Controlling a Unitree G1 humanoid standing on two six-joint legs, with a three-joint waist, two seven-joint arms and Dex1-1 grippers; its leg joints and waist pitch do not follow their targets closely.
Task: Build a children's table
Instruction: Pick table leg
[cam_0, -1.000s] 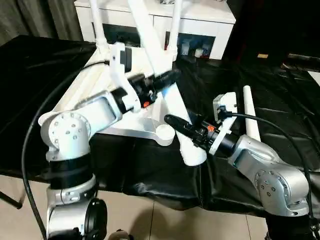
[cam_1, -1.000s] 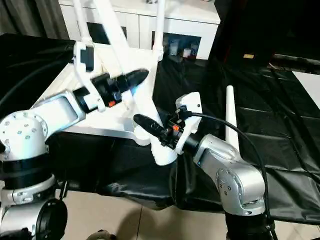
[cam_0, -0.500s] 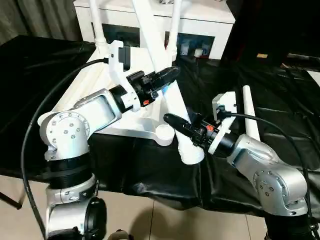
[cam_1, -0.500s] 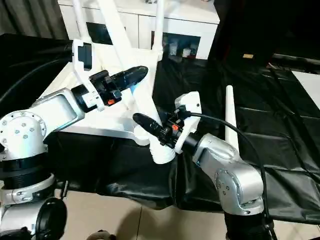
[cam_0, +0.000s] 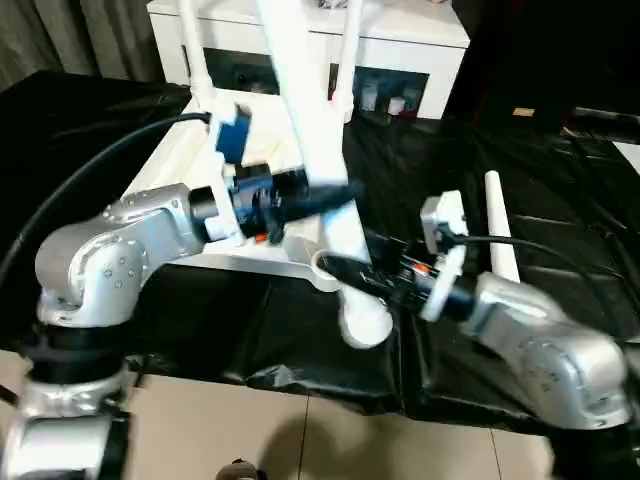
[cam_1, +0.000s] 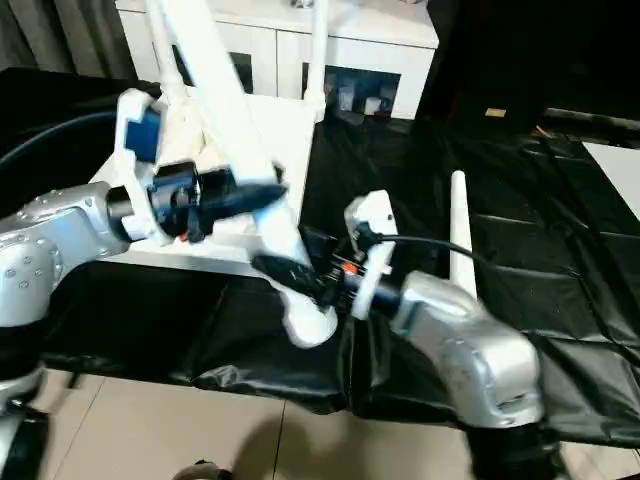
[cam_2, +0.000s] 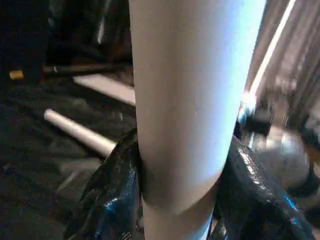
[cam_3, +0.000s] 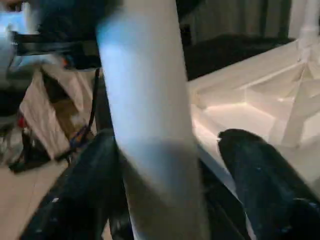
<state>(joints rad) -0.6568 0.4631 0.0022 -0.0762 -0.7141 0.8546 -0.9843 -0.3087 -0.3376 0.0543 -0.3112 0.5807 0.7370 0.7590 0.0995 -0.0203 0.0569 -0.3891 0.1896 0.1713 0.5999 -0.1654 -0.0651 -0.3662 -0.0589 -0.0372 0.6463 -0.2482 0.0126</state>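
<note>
The white table top (cam_0: 176, 166) lies upside down on the black cloth, ribs up (cam_3: 248, 107), with two legs (cam_0: 194, 52) standing in its far corner sockets. A third white leg (cam_0: 318, 150) slants down to the front corner socket (cam_0: 324, 266), its thick end (cam_0: 364, 323) just past the socket over the cloth. My left gripper (cam_0: 322, 196) is shut on the leg's middle, its fingers (cam_2: 107, 200) pressing both sides. My right gripper (cam_0: 347, 271) is shut on the leg lower down, with fingers (cam_3: 264, 175) on either side. A fourth leg (cam_0: 497, 226) lies loose on the cloth to the right.
A white cabinet (cam_0: 405, 38) with glass doors stands behind the work surface. The black cloth (cam_0: 560, 180) covers the table and hangs over its front edge above the tiled floor (cam_0: 300, 440). The loose leg (cam_2: 80, 133) lies beside my right forearm.
My left gripper has moved nearer to me. The leg's thick end has shifted a little left and toward me, my right gripper moving with it.
</note>
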